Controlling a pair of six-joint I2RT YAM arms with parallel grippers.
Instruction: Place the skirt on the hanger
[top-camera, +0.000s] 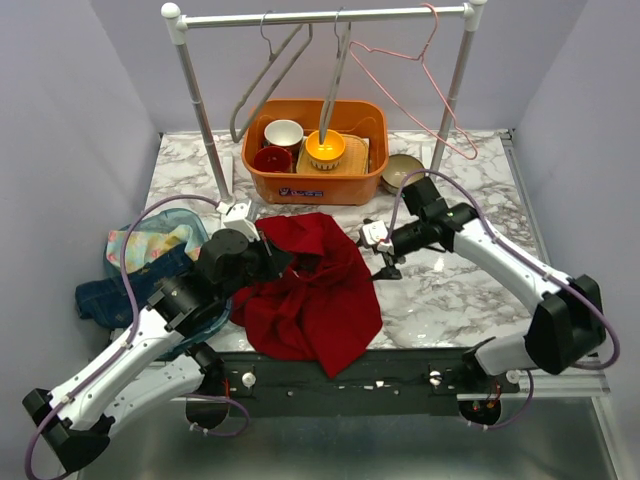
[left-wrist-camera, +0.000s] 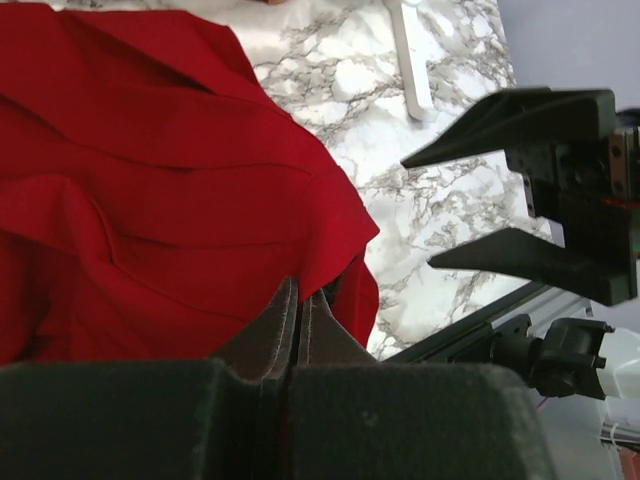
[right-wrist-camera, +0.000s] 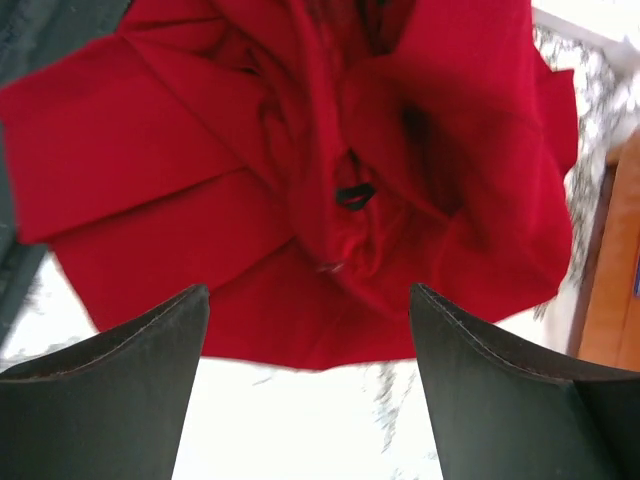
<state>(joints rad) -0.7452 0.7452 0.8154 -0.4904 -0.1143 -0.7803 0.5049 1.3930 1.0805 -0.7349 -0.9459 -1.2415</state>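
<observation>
Skirt of crumpled red fabric (top-camera: 318, 292) lies directly ahead of the right end effector (top-camera: 378, 252), which stands spread; the left end effector (top-camera: 272, 258) pinches its edge.

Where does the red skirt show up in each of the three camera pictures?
Top external: red skirt lies centre, between the arms.
Left wrist: red skirt fills the left half.
Right wrist: red skirt fills the upper part.
Shared landmark: the marble table under it.
</observation>
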